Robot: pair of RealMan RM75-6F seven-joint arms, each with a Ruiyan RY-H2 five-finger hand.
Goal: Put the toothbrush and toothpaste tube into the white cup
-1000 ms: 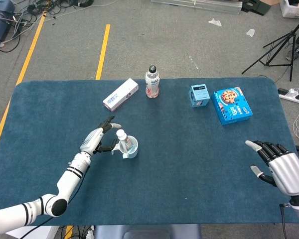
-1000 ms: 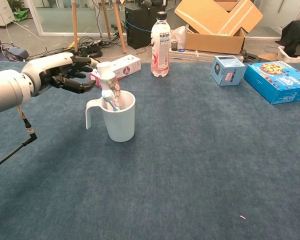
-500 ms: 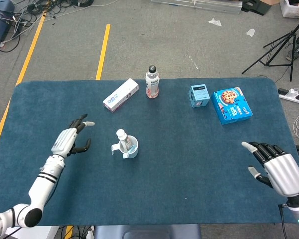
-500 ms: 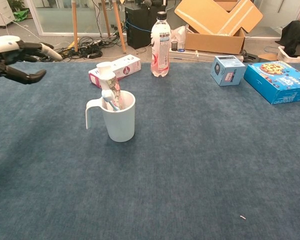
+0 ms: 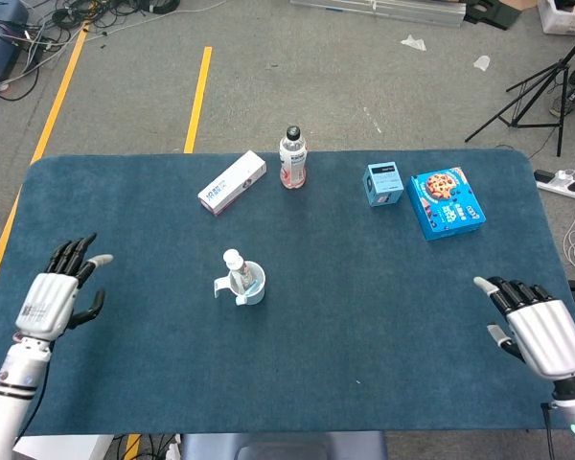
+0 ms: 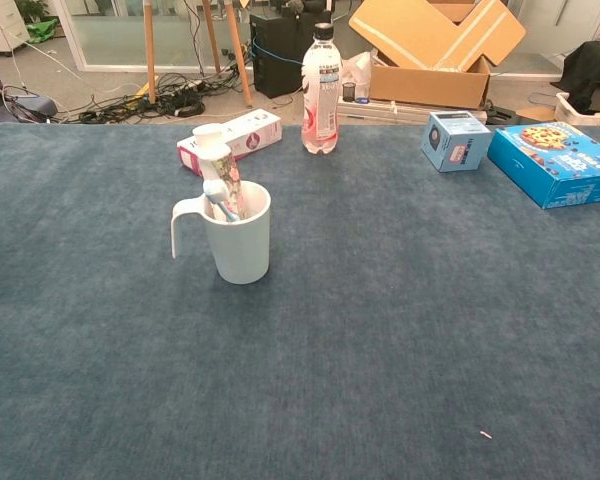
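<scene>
A blue cloth table (image 5: 364, 316) seen from above and from my chest. The white cup (image 6: 240, 243) stands upright left of centre, handle to my left. The tube (image 6: 218, 168) stands in it, cap up, leaning on the rim. Beside it, inside the cup, a pale blue head shows, probably the toothbrush (image 6: 215, 194), though the view is small. Both things look to be in the cup, so I judge the task at its end; the next move calls only for keeping my arms clear.

My left hand (image 5: 61, 292) hovers at the table's left edge, fingers spread wide, holding nothing, well apart from the cup. My right hand (image 5: 541, 329) hovers at the right edge, fingers apart, empty.

At the far side stand a pink-and-white box (image 5: 232, 182), a bottle (image 5: 292, 157), a small blue box (image 5: 384, 183) and a cookie box (image 5: 447, 202). Nothing stands near the cup.
</scene>
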